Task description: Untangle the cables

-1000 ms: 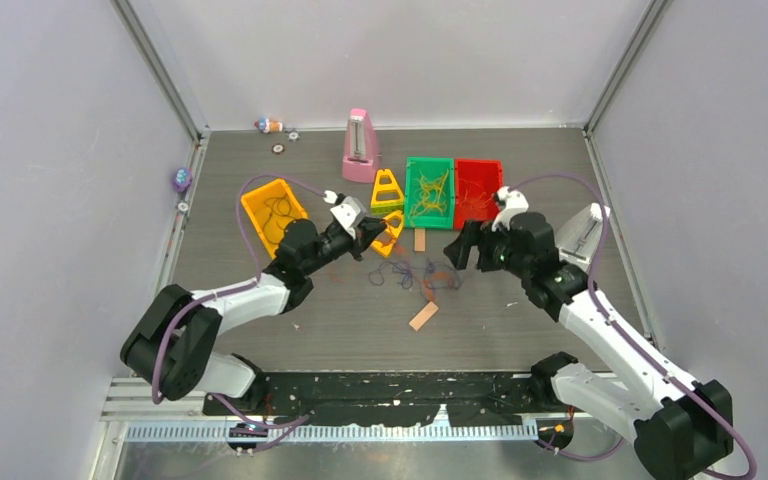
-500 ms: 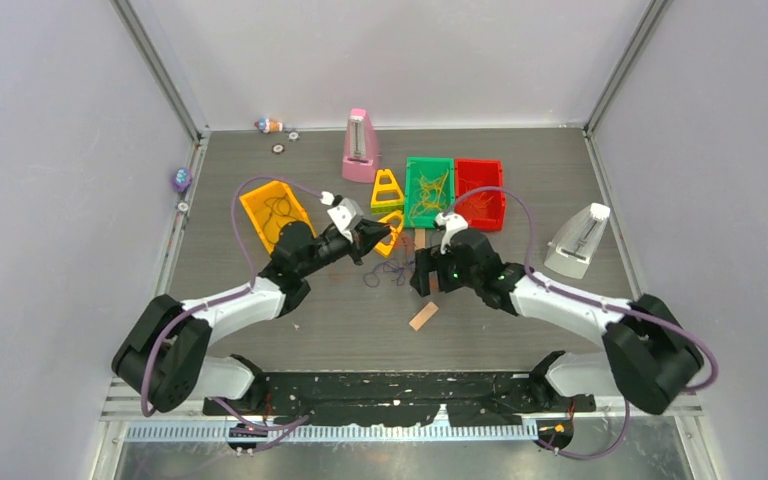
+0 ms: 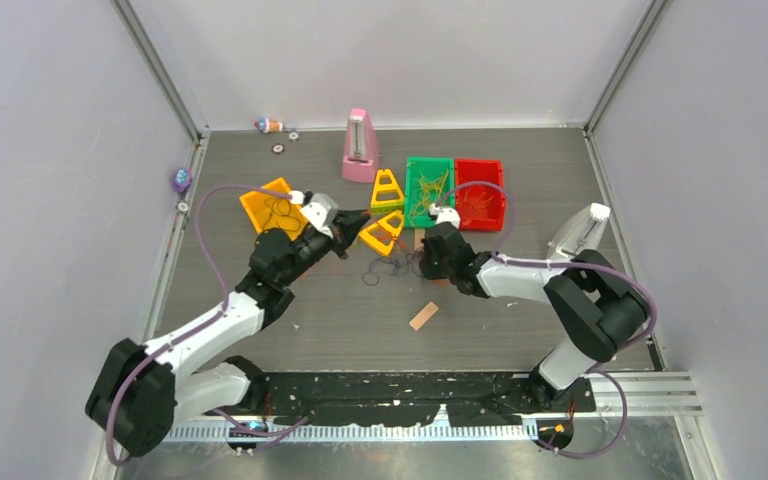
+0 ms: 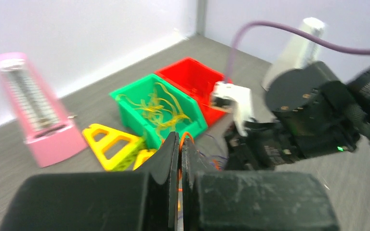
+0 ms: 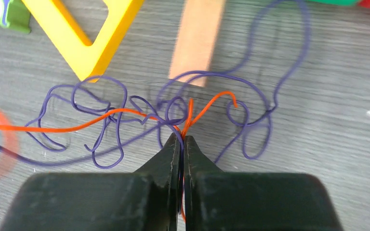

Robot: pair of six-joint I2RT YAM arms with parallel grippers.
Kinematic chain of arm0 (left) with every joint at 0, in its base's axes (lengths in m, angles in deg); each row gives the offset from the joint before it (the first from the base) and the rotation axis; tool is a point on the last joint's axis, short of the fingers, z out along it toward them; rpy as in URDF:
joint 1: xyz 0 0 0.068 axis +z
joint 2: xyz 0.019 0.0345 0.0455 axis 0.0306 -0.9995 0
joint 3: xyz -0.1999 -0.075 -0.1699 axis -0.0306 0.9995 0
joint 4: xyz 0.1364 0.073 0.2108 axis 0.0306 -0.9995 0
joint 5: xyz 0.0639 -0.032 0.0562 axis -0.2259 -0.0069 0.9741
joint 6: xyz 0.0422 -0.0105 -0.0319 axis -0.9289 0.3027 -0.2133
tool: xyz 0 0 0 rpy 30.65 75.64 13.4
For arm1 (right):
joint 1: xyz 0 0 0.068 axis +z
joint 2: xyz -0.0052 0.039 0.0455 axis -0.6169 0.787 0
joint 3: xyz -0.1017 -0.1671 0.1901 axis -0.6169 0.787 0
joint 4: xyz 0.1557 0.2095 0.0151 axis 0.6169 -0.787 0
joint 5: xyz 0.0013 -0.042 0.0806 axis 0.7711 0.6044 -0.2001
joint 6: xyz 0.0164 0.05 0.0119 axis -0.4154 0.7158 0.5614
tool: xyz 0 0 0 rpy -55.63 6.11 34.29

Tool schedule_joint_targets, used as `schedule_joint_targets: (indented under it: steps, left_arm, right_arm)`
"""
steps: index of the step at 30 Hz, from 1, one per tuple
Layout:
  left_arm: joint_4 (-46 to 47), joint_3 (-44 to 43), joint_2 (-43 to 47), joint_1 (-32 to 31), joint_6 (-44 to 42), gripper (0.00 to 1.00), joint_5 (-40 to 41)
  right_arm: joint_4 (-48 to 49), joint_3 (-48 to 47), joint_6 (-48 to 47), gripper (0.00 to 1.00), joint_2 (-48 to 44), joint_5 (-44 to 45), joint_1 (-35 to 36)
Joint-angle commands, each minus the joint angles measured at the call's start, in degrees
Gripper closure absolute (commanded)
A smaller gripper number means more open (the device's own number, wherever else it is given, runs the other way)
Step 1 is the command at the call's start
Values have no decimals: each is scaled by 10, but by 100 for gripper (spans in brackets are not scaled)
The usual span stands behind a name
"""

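L pincer (image 4: 179,144) clamped on orange cable (image 4: 185,135) — R pincer (image 5: 182,140) clamped on orange/purple tangle (image 5: 173,115).

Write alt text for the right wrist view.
The right gripper is shut on a thin orange cable in the middle of a loose tangle of purple cable on a grey table. The orange cable runs off left, fairly straight. A yellow triangular frame and a tan strip lie beyond the tangle.

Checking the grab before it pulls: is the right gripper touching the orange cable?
Touching. The right wrist view shows the right gripper shut, with the orange cable running straight down into its closed tips.
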Motion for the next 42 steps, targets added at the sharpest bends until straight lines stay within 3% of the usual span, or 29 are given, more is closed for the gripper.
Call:
schedule_joint_targets:
  steps: [1,6,11,18,21,23,26,28,30,35,42]
  left_arm:
    - [23,36,81,24,23,100,161]
    - [8,91,145,38,32,100,310]
    - [-7,141,202,65,92,100,420]
    - [-28,150,224,88,126,100,427]
    - [-36,136,214,88,119,100,394]
    - [-27,128,206,88,109,100,350]
    - [-20,104,181,88,88,100,255]
    - [-17,91,167,88,81,100,207]
    - [-14,82,157,88,80,100,188]
    - [-18,71,159,88,69,100,185]
    - [-41,61,180,88,69,100,176]
  right_arm:
    - [-10,47,64,95,-75,70,-45]
    - [-45,138,110,95,-228,64,-157]
    - [-167,188,162,95,-376,147,-259]
    - [-239,210,206,95,-536,216,-295]
    - [-224,193,143,95,-528,161,-295]
    - [-219,179,89,88,-518,110,-294]
    - [-169,179,24,21,-519,-7,-294]
    - [-137,178,-16,7,-519,-76,-287]
    - [-138,153,-47,4,-500,-93,-266]
    - [-110,97,-119,6,-418,-80,-128]
    - [5,5,-140,14,-232,-179,-69]
